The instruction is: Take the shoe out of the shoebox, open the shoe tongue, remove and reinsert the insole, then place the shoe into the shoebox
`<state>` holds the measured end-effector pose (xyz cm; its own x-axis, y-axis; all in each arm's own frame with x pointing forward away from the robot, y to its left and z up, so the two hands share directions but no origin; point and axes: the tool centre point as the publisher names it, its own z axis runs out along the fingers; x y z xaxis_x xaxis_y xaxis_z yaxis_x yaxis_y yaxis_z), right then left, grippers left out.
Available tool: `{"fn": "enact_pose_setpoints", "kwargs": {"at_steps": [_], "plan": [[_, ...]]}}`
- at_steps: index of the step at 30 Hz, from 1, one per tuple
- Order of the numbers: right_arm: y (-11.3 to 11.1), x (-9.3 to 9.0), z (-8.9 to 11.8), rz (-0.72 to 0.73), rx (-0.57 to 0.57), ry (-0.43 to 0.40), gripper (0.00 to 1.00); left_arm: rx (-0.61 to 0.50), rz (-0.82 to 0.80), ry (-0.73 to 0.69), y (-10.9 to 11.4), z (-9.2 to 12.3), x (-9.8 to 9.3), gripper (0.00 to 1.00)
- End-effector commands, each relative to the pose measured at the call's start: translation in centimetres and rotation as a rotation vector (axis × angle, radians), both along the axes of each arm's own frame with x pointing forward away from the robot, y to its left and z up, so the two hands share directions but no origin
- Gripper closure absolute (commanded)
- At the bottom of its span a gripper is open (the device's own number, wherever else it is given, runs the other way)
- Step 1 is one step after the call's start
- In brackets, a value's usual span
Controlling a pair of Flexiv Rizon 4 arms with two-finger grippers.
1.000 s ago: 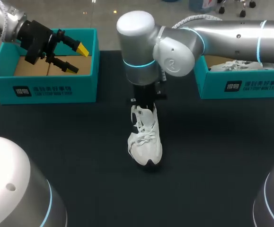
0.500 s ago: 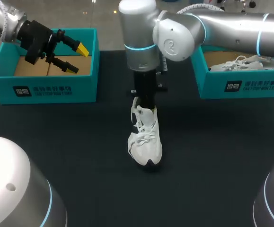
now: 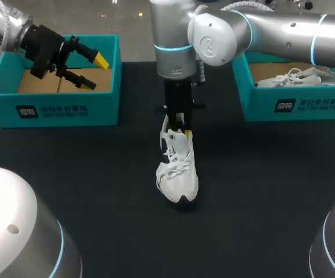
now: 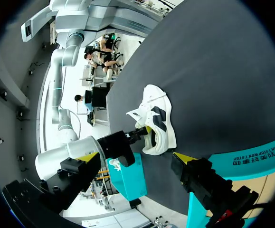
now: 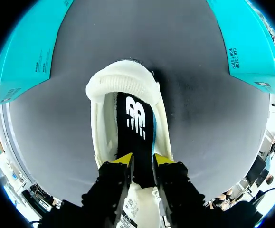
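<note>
Right gripper (image 5: 142, 164) sits higher than a second ago; its fingers (image 5: 121, 164) clamp the black insole (image 5: 138, 123) inside the shoe (image 3: 177, 171), unmoved at counter (image 3: 98, 174) centre, toe toward lower edge. Left gripper (image 3: 96, 72), upper left over box (image 3: 51, 110), unchanged, fingers spread, empty.

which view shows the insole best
Right wrist view: the black insole lies in plain sight inside the shoe, held by the right gripper. In the head view that gripper covers it; the left wrist view shows only the shoe's outside.
</note>
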<state>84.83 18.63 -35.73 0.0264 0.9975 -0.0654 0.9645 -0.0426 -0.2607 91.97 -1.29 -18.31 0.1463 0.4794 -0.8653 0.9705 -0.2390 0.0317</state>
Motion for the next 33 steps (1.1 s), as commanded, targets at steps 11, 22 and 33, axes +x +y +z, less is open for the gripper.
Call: {"fn": "enact_pose_setpoints", "kwargs": {"at_steps": [11,22,33], "plan": [[0.6,0.1,-0.5,0.01,0.007,-0.006,0.0,0.003,-0.001,0.0,0.0,0.0,0.0,0.0],[1.2,-0.6,-0.1,0.022,0.0,0.003,0.0,0.003,-0.001,0.0,0.0,0.0,0.0,0.0],[1.1,-1.6,0.7,0.012,-0.019,0.001,0.0,0.003,-0.001,0.0,0.0,0.0,0.0,0.0]]}}
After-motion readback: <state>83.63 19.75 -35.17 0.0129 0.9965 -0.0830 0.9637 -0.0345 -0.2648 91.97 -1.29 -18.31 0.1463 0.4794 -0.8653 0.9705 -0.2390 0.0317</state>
